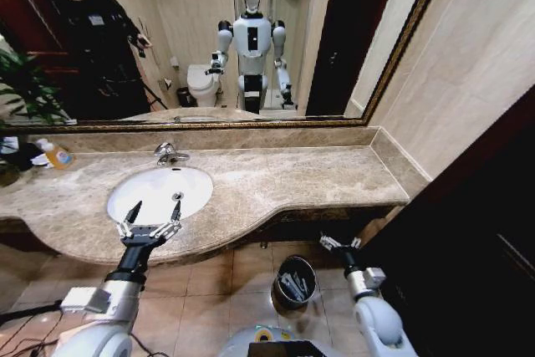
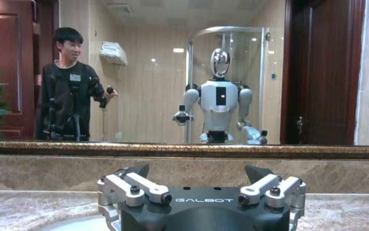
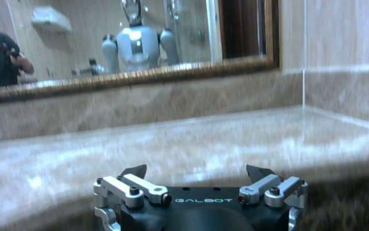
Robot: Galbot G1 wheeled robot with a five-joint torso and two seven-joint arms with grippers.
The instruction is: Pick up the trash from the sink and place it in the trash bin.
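The sink (image 1: 159, 192) looks bare; trash (image 1: 292, 287) lies in the bin (image 1: 295, 280) below the desk. Both pincers, left (image 1: 155, 206) over the sink and right (image 1: 338, 242) beside the bin, gape with nothing held. Likely nearly finished.

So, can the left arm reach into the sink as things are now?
Probably yes. The left gripper hangs open at the near rim of the sink, with nothing between its fingers and the bowl. The faucet stands at the far side, out of the way.
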